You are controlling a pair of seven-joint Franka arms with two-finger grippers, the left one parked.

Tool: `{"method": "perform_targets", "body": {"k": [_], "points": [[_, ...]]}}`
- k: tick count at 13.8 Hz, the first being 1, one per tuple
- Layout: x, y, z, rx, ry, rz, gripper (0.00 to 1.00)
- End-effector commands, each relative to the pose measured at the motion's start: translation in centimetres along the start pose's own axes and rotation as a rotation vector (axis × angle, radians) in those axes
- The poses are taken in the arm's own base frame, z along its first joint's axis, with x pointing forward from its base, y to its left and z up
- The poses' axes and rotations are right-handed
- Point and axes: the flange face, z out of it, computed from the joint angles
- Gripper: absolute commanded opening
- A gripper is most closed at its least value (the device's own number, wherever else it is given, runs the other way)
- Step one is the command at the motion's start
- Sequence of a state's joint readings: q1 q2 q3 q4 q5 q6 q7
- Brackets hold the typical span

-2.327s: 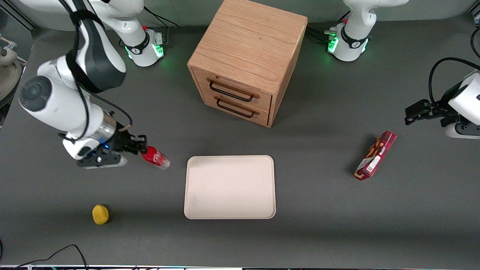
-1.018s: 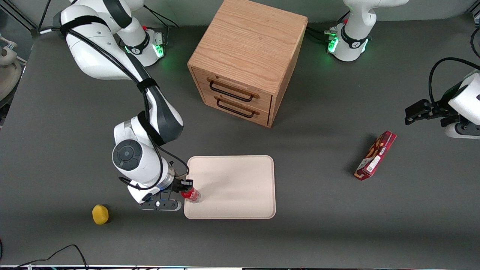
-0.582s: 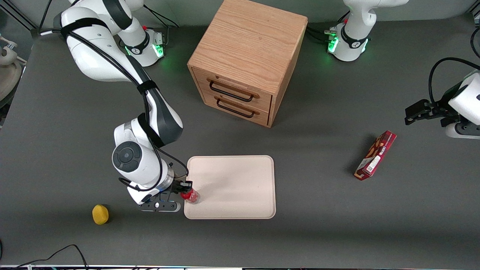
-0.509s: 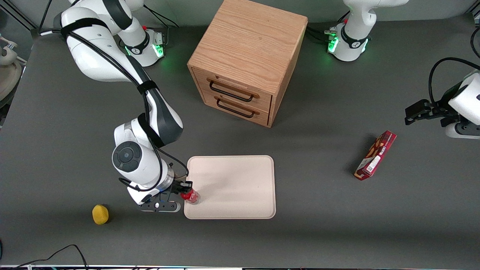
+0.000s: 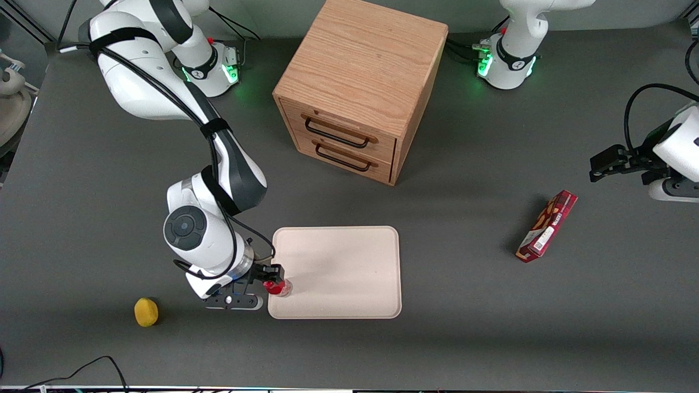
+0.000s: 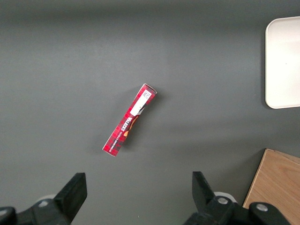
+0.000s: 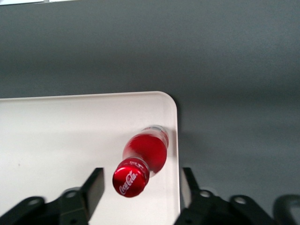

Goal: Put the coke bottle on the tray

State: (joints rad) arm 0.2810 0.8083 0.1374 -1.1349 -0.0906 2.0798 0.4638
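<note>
The coke bottle (image 5: pixel 279 287) is a small red bottle with a red cap. It stands upright on the cream-pink tray (image 5: pixel 338 273), close to the tray's rim at the working arm's end and near the corner closest to the front camera. My right gripper (image 5: pixel 274 278) is around the bottle's top, with the fingers open. In the right wrist view the gripper (image 7: pixel 140 185) has a finger on each side of the bottle (image 7: pixel 146 152). There is a gap between each finger and the cap. The bottle rests on the tray (image 7: pixel 70 136) near its rounded corner.
A wooden two-drawer cabinet (image 5: pixel 360 87) stands farther from the front camera than the tray. A long red snack box (image 5: pixel 547 225) lies toward the parked arm's end, also in the left wrist view (image 6: pixel 130 120). A yellow ball (image 5: pixel 146 311) lies near the working arm.
The gripper carried the bottle from the bare table over to the tray and set it down. In the last half second the fingers have parted from the bottle.
</note>
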Motion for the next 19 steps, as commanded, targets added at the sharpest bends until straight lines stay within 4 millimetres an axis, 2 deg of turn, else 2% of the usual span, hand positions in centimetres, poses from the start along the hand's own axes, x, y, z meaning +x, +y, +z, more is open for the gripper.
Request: {"method": "perform_targets", "body": {"k": [1,2,3,7,9,10,11,12,13,14,15,16,19], "points": [[0.3,-0.8,-1.0,0.002,0.026,0.010,1.00],[0.4,-0.9,-1.7,0.003,0.034,0.007,1.00],[0.5,-0.8,-3.3,0.000,0.049,0.005,1.00],[-0.1,0.9,-11.9,-0.031,0.039,0.023,1.00],[0.0,3.9,-15.6,-0.067,0.026,0.062,1.00],[-0.5,5.5,-18.0,-0.082,0.017,0.079,1.00],[-1.0,7.6,-20.7,-0.092,0.018,0.092,1.00],[-1.9,9.2,-22.6,-0.098,0.018,0.099,1.00],[-3.4,10.1,-24.4,-0.103,0.022,0.096,1.00],[-5.1,10.7,-25.5,-0.113,0.019,0.096,1.00],[-6.2,12.3,-26.2,-0.123,0.019,0.112,1.00],[-6.9,14.4,-26.8,-0.129,0.016,0.128,1.00],[-8.9,18.6,-28.1,-0.128,0.003,0.038,1.00]]}}
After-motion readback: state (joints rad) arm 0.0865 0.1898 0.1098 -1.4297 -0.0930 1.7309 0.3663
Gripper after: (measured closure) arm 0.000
